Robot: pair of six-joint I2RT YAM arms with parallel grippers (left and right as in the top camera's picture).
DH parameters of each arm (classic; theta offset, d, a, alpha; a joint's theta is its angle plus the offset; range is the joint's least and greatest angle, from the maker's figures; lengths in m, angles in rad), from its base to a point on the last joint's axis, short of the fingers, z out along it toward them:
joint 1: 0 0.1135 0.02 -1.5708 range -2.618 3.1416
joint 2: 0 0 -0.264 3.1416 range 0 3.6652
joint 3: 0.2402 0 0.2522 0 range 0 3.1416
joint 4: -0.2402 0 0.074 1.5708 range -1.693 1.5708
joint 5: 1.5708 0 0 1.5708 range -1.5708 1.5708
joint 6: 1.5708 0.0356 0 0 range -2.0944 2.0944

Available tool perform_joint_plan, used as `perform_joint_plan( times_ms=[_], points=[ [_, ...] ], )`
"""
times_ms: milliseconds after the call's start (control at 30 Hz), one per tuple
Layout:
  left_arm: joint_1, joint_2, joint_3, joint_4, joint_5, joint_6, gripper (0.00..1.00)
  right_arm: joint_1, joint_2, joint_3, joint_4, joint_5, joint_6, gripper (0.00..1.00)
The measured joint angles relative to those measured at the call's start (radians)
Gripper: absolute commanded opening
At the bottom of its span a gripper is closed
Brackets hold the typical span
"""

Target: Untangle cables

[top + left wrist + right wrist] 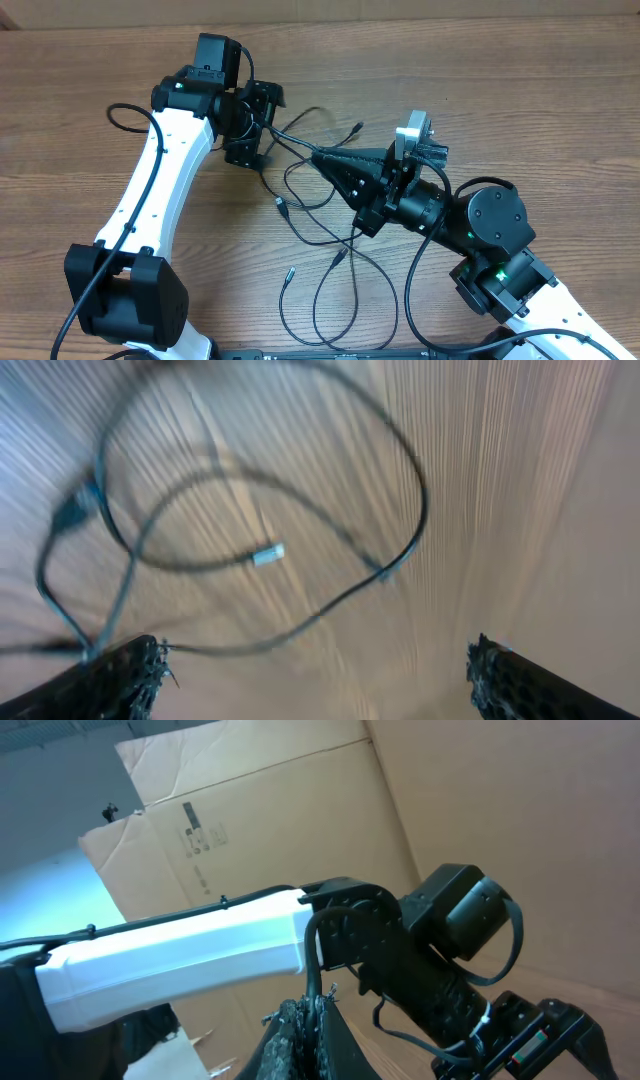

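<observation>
Left wrist: cables (267, 553) beyond spread fingers (110, 685)

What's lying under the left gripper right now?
Its wrist camera shows the open left gripper over looped black cables, a silver-tipped plug and the wooden table. From overhead, the gripper body covers whatever lies directly below it.

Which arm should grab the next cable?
Left, probably. The left gripper is open above the cables; the right gripper is shut, seemingly on one of them, so it's busy.
</observation>
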Motion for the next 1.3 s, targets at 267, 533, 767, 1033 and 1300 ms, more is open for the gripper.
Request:
perform_joint_plan(
  times_ms=[267,533,767,1033,1300],
  points=[
    [0.0,0.0,0.0,-0.073,-0.14,0.046,1.0,0.0,-0.011,0.0,0.088,0.058,0.006,0.04],
    [0.0,0.0,0.0,-0.151,-0.206,0.254,1.0,0.0,-0.013,0.001,0.056,0.312,-0.041,0.04],
    [0.0,0.0,0.0,-0.17,-0.217,0.394,1.0,0.0,0.036,0.008,-0.27,0.484,-0.121,0.04],
    [0.0,0.0,0.0,-0.192,-0.217,0.458,1.0,-0.001,0.212,0.01,-0.548,0.671,-0.159,0.04],
    [0.0,0.0,0.0,-0.192,-0.217,0.484,1.0,-0.005,0.389,0.01,-0.632,0.723,-0.122,1.0]
  ],
)
